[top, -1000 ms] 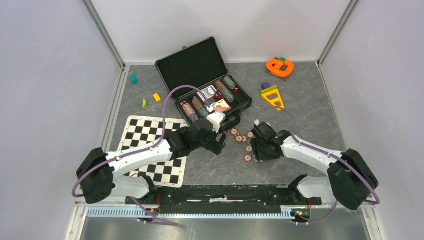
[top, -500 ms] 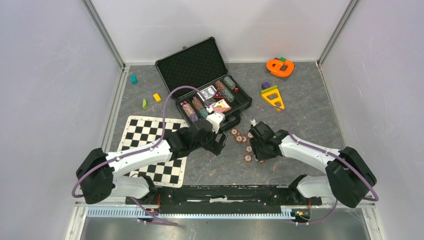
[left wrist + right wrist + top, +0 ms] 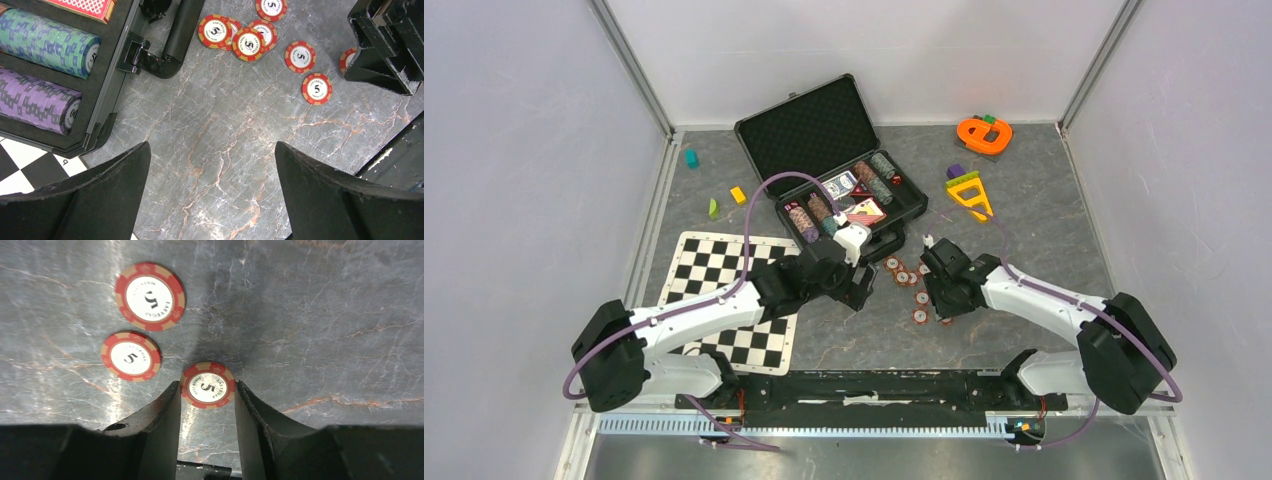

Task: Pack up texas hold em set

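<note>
The black briefcase (image 3: 809,125) lies open at the back, with coloured chip stacks (image 3: 47,45) and a red card deck (image 3: 82,7) in its foam tray. Several red-white poker chips (image 3: 906,275) lie loose on the table in front of its handle (image 3: 182,30). My right gripper (image 3: 207,384) is down on the table. One flat chip (image 3: 207,390) sits between its fingertips, with both edges touched. Two more chips (image 3: 131,356) lie just beyond it. My left gripper (image 3: 210,150) hovers wide open over bare table beside the case, holding nothing.
A black-white checkered mat (image 3: 729,300) lies under the left arm. An orange toy (image 3: 984,133) and a yellow triangular toy (image 3: 969,193) sit at the back right. Small coloured blocks (image 3: 738,194) lie at the back left.
The right gripper's jaws have narrowed onto the chip and the arm has edged slightly towards the case. The left arm has hardly moved.
</note>
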`<act>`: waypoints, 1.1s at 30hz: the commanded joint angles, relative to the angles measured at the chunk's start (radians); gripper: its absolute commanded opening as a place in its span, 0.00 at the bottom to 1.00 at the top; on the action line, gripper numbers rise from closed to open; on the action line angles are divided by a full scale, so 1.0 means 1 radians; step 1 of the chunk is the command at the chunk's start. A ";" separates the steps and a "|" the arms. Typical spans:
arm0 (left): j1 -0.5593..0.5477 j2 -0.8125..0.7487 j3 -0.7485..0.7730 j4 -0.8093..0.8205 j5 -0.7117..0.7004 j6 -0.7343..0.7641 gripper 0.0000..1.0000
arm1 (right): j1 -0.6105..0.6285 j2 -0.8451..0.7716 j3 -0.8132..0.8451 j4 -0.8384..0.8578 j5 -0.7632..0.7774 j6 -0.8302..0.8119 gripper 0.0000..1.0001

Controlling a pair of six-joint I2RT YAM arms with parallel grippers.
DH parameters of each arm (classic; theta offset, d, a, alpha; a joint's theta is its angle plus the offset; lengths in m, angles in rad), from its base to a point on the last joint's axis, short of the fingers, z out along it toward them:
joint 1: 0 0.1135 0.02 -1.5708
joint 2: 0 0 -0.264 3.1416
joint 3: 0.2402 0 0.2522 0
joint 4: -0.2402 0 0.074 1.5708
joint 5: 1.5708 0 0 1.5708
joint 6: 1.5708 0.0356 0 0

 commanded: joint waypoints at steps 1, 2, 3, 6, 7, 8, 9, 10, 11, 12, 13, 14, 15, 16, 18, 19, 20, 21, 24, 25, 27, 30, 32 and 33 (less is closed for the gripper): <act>0.010 -0.033 -0.008 0.033 0.011 -0.020 1.00 | 0.006 -0.015 0.107 -0.050 0.035 0.000 0.32; 0.012 -0.035 -0.008 0.033 0.010 -0.022 1.00 | 0.006 -0.014 0.120 -0.053 0.035 -0.002 0.31; 0.013 -0.034 -0.009 0.033 0.012 -0.023 1.00 | 0.006 -0.010 0.128 -0.055 0.032 -0.004 0.31; 0.020 -0.033 -0.014 0.034 0.017 -0.031 1.00 | 0.006 0.000 0.145 -0.041 0.027 -0.008 0.30; 0.025 -0.033 -0.014 0.032 0.014 -0.036 1.00 | 0.006 0.005 0.151 -0.032 0.027 -0.011 0.30; 0.029 -0.032 -0.015 0.031 0.011 -0.041 1.00 | 0.006 0.012 0.157 -0.024 0.031 -0.011 0.30; 0.037 -0.033 -0.016 0.026 0.009 -0.047 1.00 | 0.006 0.020 0.166 -0.012 0.030 -0.012 0.30; 0.045 -0.032 -0.015 0.023 0.010 -0.053 1.00 | 0.006 0.032 0.173 0.000 0.029 -0.012 0.30; 0.056 -0.036 -0.017 0.020 0.013 -0.058 1.00 | 0.007 0.045 0.180 0.011 0.024 -0.013 0.29; 0.064 -0.037 -0.018 0.015 0.015 -0.063 1.00 | 0.006 0.058 0.187 0.024 0.017 -0.015 0.29; 0.070 -0.039 -0.019 0.013 0.014 -0.066 1.00 | 0.006 0.073 0.197 0.036 0.012 -0.019 0.29; 0.077 -0.040 -0.022 0.010 0.015 -0.070 1.00 | 0.007 0.090 0.208 0.044 0.017 -0.021 0.29; 0.081 -0.041 -0.024 0.010 0.017 -0.073 1.00 | 0.006 0.110 0.221 0.048 0.024 -0.025 0.29; 0.086 -0.038 -0.025 0.009 0.018 -0.076 1.00 | 0.006 0.129 0.233 0.052 0.030 -0.028 0.29; 0.091 -0.033 -0.023 0.006 0.020 -0.080 1.00 | 0.006 0.162 0.253 0.066 0.032 -0.036 0.29; 0.092 -0.030 -0.022 0.005 0.022 -0.080 1.00 | 0.006 0.181 0.267 0.072 0.030 -0.039 0.29; 0.093 -0.029 -0.023 0.005 0.022 -0.082 1.00 | 0.006 0.195 0.278 0.077 0.029 -0.042 0.29; 0.094 -0.028 -0.023 0.003 0.023 -0.082 1.00 | 0.006 0.214 0.293 0.079 0.029 -0.046 0.29; 0.098 -0.031 -0.022 0.001 0.022 -0.084 1.00 | 0.006 0.251 0.333 0.091 0.024 -0.053 0.29; 0.100 -0.031 -0.022 0.000 0.023 -0.084 1.00 | 0.007 0.265 0.345 0.094 0.021 -0.056 0.29; 0.105 -0.032 -0.020 -0.003 0.024 -0.087 1.00 | 0.006 0.292 0.368 0.104 0.017 -0.059 0.29; 0.121 -0.021 -0.012 -0.019 0.026 -0.096 1.00 | 0.005 0.335 0.394 0.124 0.010 -0.062 0.29; 0.129 -0.022 -0.012 -0.022 0.027 -0.100 1.00 | 0.006 0.361 0.408 0.133 0.003 -0.063 0.29; 0.131 -0.025 -0.015 -0.022 0.029 -0.100 1.00 | 0.006 0.369 0.413 0.138 -0.001 -0.063 0.29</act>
